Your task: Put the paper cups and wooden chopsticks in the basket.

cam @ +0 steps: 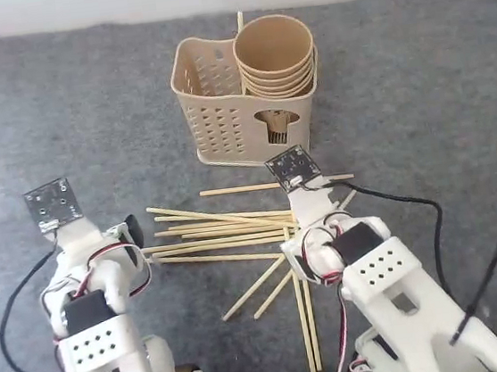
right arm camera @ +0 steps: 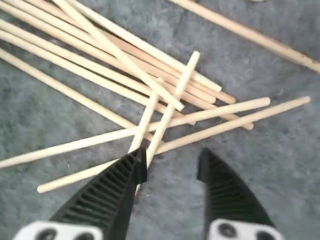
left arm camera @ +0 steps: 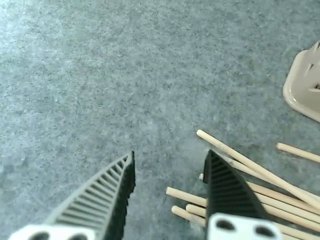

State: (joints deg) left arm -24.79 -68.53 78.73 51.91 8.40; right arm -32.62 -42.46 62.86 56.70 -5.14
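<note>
Cups part looks done: the paper cups (cam: 275, 53) sit stacked in the basket (cam: 213, 109), top centre. Most chopsticks (cam: 226, 224) lie scattered on the tabletop (cam: 452, 82) mid-frame. Over that pile the right fingers (right arm camera: 110, 190) are spread and empty, and the left fingers (left arm camera: 105, 200) are too.

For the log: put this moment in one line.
tan paper cups: stacked in beige plastic basket; wooden chopsticks: on grey carpet; left gripper: open; right gripper: open

One basket (cam: 214, 118); about five paper cups (cam: 279, 79); roughly a dozen chopsticks (cam: 223, 240).
</note>
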